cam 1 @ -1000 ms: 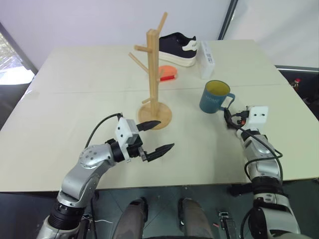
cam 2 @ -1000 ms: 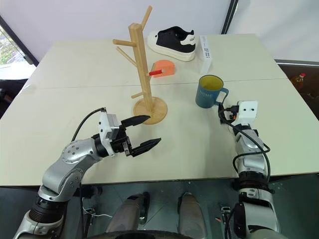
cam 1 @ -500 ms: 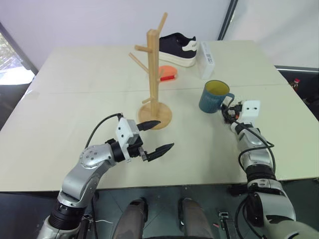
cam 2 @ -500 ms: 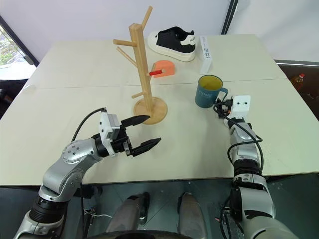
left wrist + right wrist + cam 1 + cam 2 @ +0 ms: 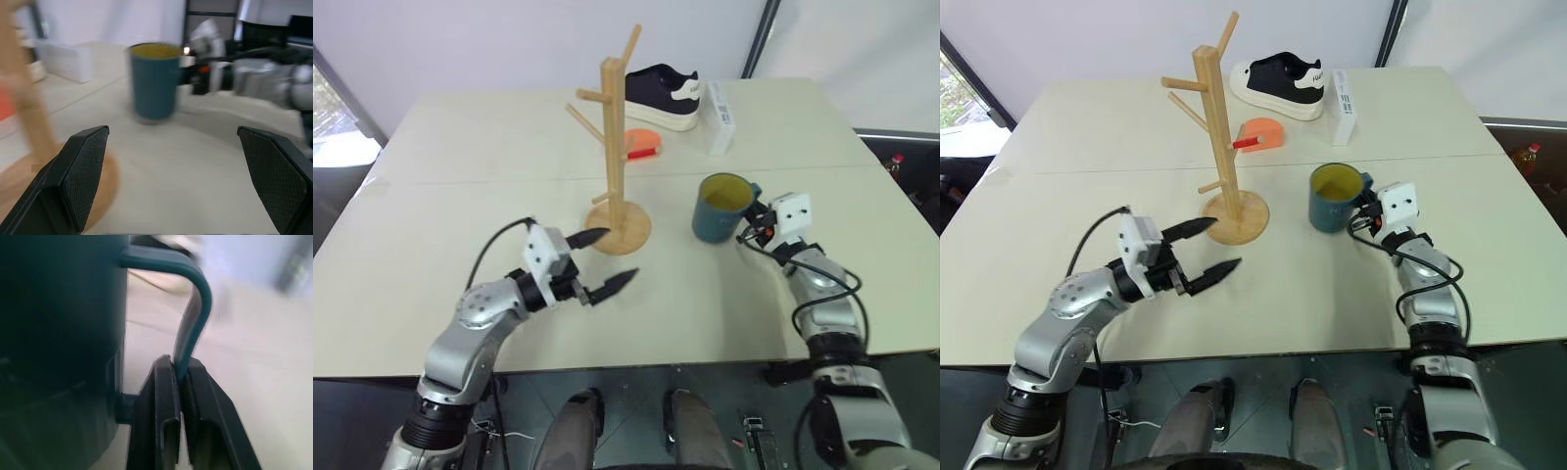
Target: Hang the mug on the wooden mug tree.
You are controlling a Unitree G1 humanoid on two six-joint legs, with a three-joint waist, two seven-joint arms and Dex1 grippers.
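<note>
Teal mug [image 5: 719, 208] upright just off table [image 5: 460, 196], handle pinched by right pincer [image 5: 751, 223]; mug tree [image 5: 617, 147] beside it. Left pincer [image 5: 1203, 250] spread near tree base. Right wrist: fingers [image 5: 164, 416] clamp handle.

The mug [image 5: 54, 333] is cut off by the right wrist view's edge; the wooden mug tree [image 5: 29, 112] is blurred in the left wrist view.
</note>
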